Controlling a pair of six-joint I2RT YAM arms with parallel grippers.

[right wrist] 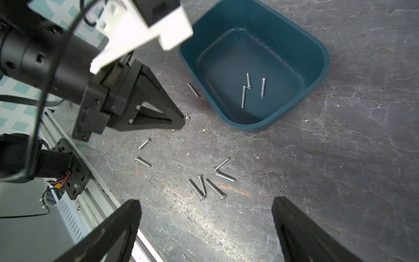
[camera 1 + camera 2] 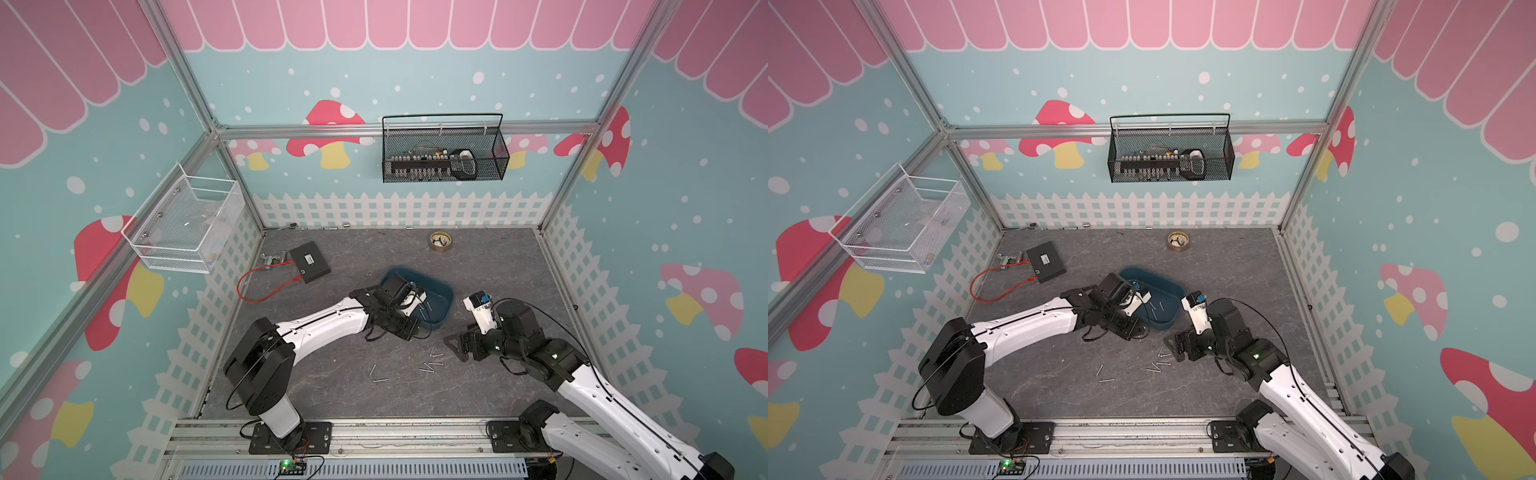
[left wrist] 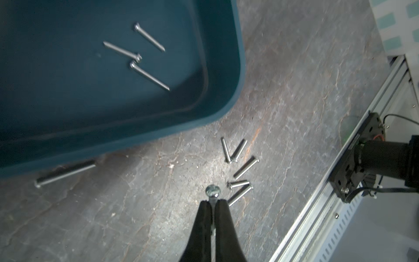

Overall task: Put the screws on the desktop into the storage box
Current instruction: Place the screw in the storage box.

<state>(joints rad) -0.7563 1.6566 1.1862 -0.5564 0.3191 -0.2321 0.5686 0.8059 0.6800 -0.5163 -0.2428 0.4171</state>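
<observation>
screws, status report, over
Left gripper shut on thin silvery screw. Right gripper open, empty. Three screws in dark teal plastic tub, more screws loose on grey desktop.

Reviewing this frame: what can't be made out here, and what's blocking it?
- Held screw: shank hidden inside the shut left gripper, left wrist view.
- Stray screw beside the tub: blurred, one end in shadow, left wrist view.
- Black basket: contents too small, behind mesh, both top views.
- Right gripper: fingers cut off by the picture edge, right wrist view.
</observation>
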